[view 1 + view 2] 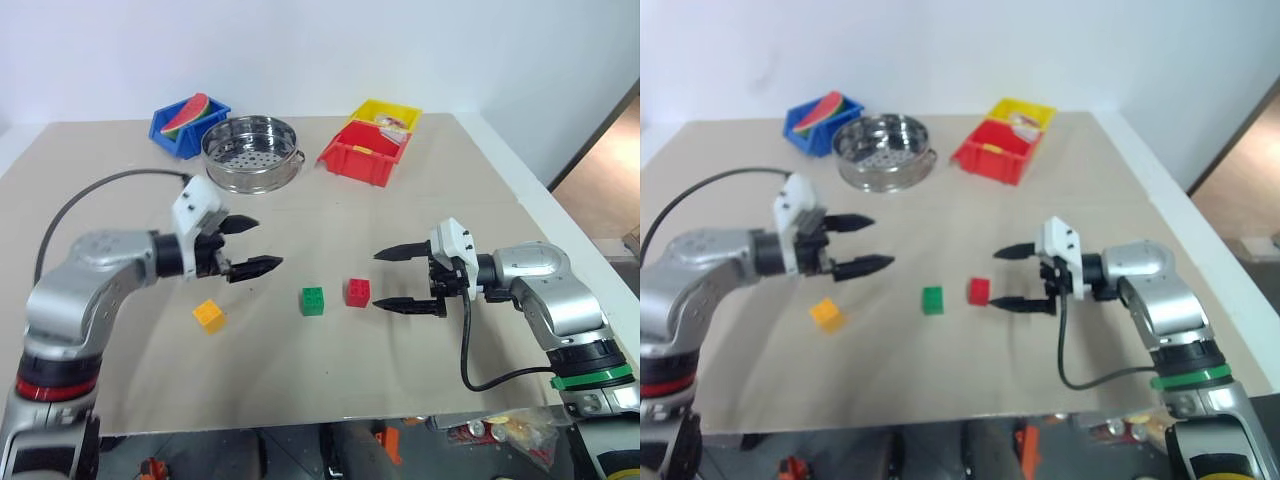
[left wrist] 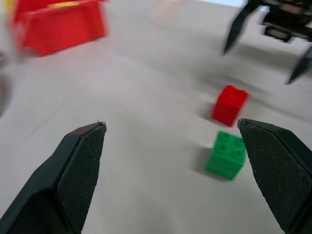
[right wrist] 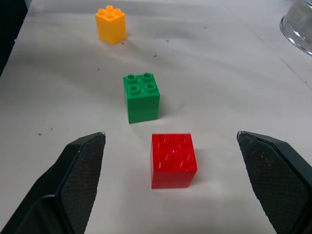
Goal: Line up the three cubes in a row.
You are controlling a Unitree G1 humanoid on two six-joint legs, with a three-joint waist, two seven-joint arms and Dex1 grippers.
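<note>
Table broad, tan, matte; risk here is mostly about disturbing a row that looks nearly made. Left gripper hangs above the surface with both black fingers spread apart, nothing between them; it sits up and slightly beyond the yellow-orange cube, which is free on the table. Right gripper is likewise spread wide and empty, pointing in toward the red cube, its lower finger just beside that cube. Judgement: any sweep inward by that lower finger would knock red out of line or push it into the green cube. Second risk: yellow-orange lies well apart from green and a little nearer the robot than the other two, so the spacing is uneven; a re-grasp by the left gripper could nudge or twist the block if one finger lands first. Third: the cubes are light plastic on a smooth top, likely to skid under a glancing touch. Appearance: three small studded building blocks, glossy, upright with studs up. In the right wrist view red, green and yellow-orange recede in a near-straight file, red and green close but not touching, each turned a little differently. No block toppled.
</note>
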